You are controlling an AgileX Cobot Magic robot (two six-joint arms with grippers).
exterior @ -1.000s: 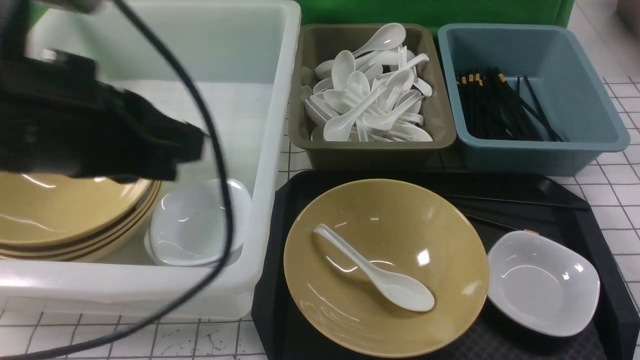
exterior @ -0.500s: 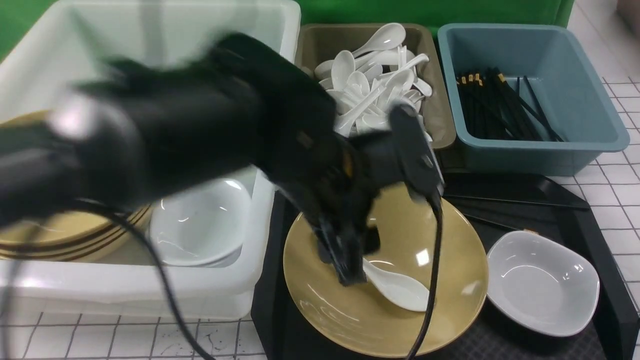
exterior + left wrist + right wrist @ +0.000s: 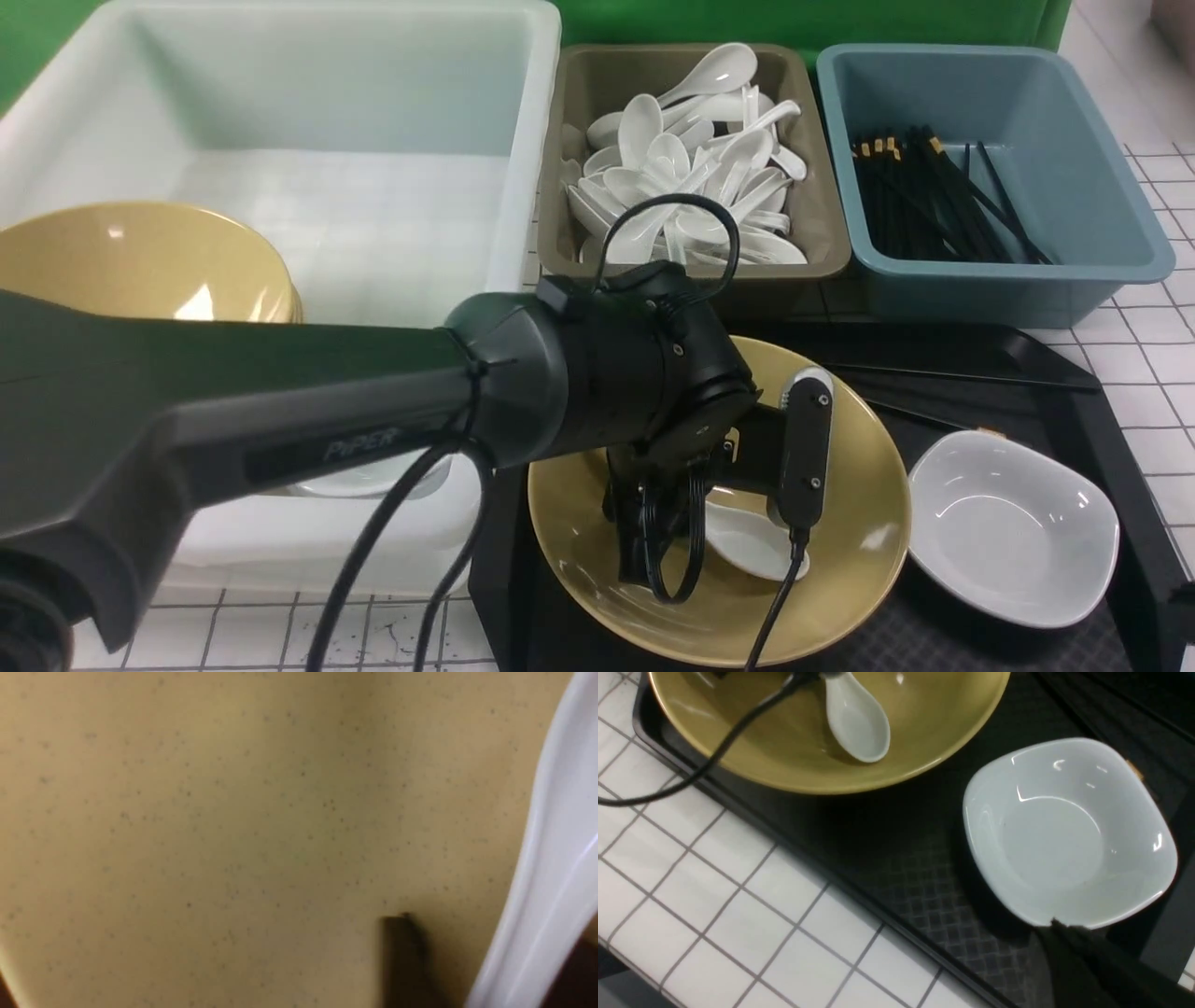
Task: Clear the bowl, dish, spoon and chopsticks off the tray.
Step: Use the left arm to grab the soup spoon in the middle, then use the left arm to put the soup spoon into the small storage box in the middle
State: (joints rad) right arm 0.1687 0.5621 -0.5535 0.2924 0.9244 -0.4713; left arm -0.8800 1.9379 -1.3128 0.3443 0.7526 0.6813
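Observation:
The yellow bowl sits on the black tray with the white spoon lying inside it. My left gripper is down in the bowl. In the left wrist view it is open, with the spoon handle between its dark fingers above the bowl floor. The white dish is right of the bowl. The black chopsticks lie behind it on the tray. My right gripper looks shut and is held well above the table.
A large white tub at the left holds stacked yellow bowls and white dishes. An olive tub full of spoons and a blue tub with chopsticks stand behind the tray. My left arm's cable hangs over the bowl.
My left arm has swung from over the white tub to the yellow bowl and come down over the spoon's handle. The bowl, dish and chopsticks have not moved.

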